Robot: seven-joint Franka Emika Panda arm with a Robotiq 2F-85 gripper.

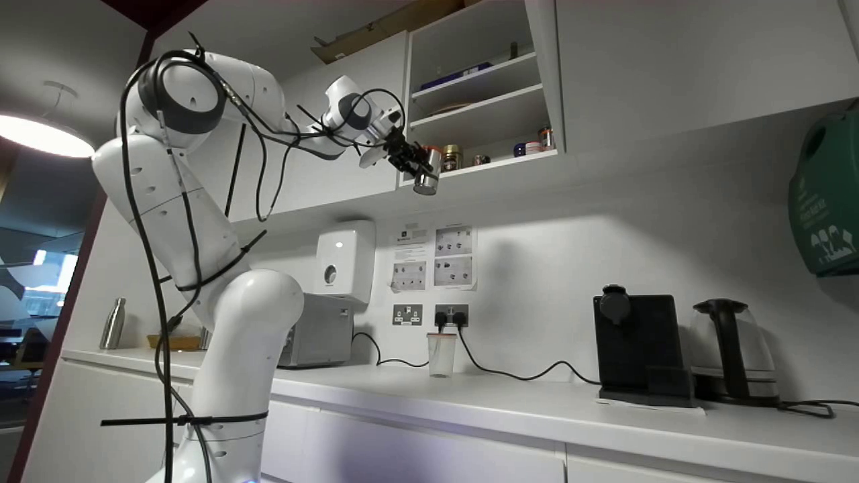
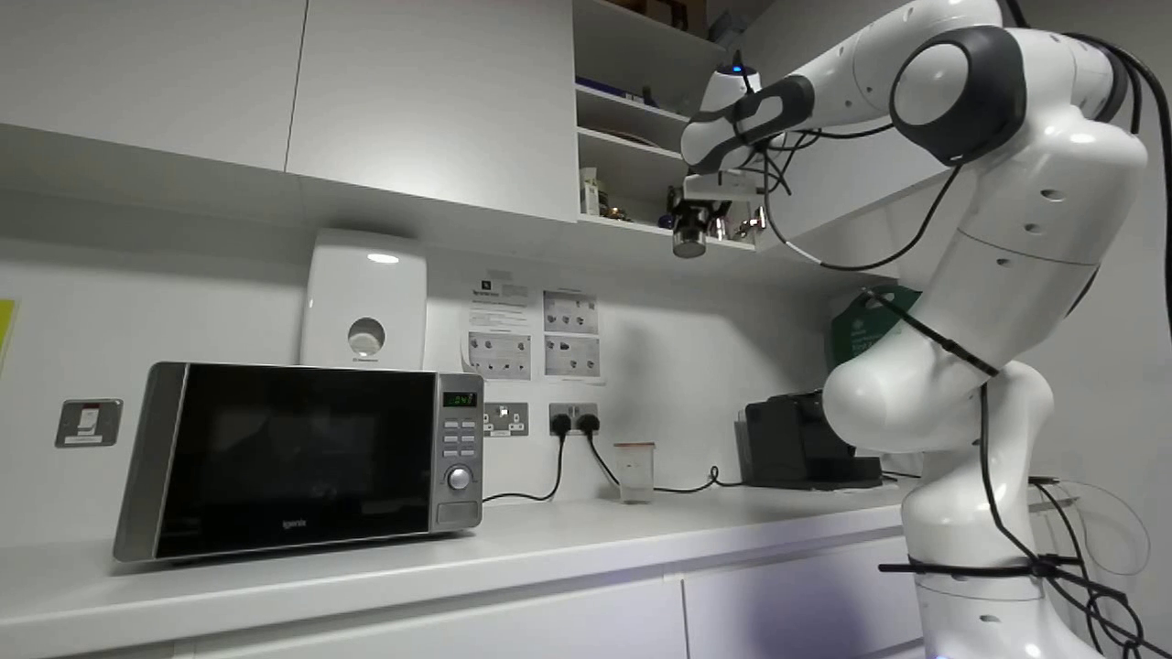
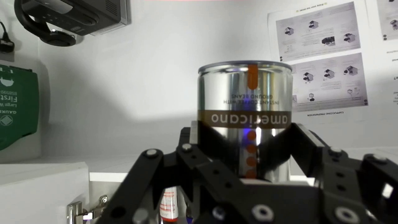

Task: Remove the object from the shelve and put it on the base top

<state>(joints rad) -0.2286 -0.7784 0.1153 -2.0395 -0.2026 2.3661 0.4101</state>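
White countertop (image 1: 510,397), white wall (image 1: 543,282), open cabinet (image 1: 490,114)

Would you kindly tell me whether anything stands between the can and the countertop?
Nothing visible blocks the way from the coffee can in the end effector down to the countertop; a clear container stands on it, toward the back.

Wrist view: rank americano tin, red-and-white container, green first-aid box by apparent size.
1. Americano tin
2. Green first-aid box, cropped by frame
3. Red-and-white container, partly in view

Tin is nearest of the three; true sizes unsure.
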